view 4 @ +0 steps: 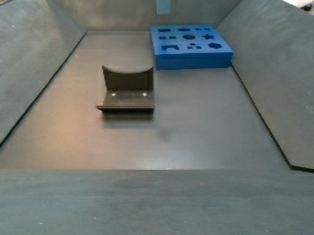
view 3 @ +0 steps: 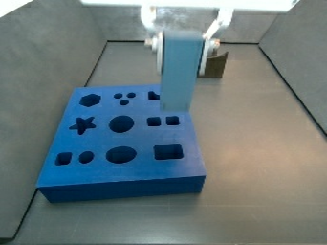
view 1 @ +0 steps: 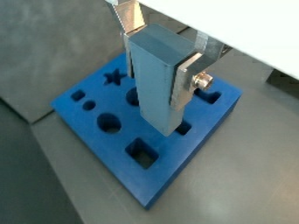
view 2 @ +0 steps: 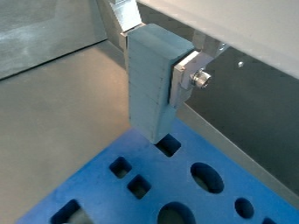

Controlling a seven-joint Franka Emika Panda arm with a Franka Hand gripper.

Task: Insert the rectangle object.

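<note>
My gripper is shut on the rectangle object, a pale steel-blue block held upright by its upper part between the two silver fingers. It also shows in a wrist view and in a side view. The block's lower end is in the air above the right part of the bright blue slab, short of the rectangular hole at the near right corner. It has not entered the hole. The gripper hangs straight above the slab.
The slab lies at one end of a grey walled bin and has star, hexagon, round and square holes. A dark olive-brown block with a U-shaped notch stands on the floor away from the slab, and shows behind the gripper in a side view.
</note>
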